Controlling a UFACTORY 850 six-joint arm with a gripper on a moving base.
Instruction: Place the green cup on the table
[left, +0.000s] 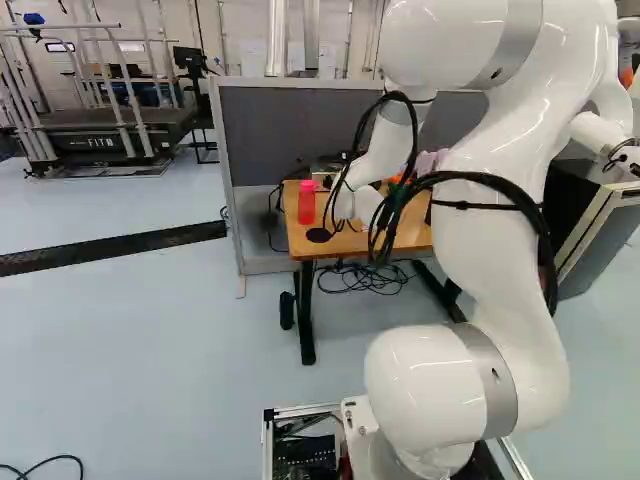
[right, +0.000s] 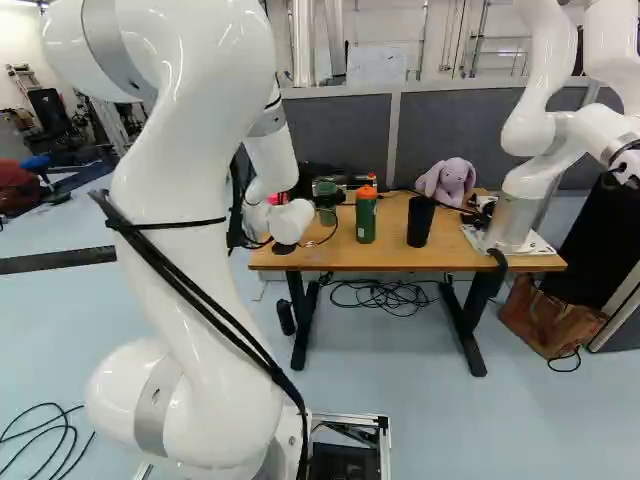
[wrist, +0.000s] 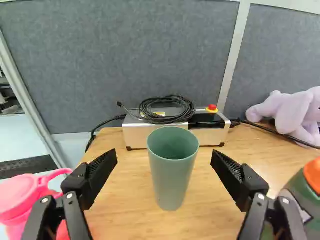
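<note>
A black two-finger gripper (wrist: 164, 157) is opening wide over a light-brown wooden worktop (right: 400, 260), its fingers standing well apart and holding nothing. A plain green, tapered cup (wrist: 171, 175) is standing upright on the worktop, ahead of the gripper and lined up with the gap between its fingers; neither finger is touching it, and bare wood is showing on both sides of it. Just behind the cup, a silver-and-black box (wrist: 205, 136) with a coiled black cable (wrist: 167, 109) on top is limiting the room, with a grey fabric partition (wrist: 120, 55) rising beyond. Near the worktop's left edge in the left base view, a bright pink bottle (left: 306, 202) is standing close beside one finger. A dark green bottle with an orange lid (right: 366, 218) is standing near the other finger, on the worktop's inner side.
</note>
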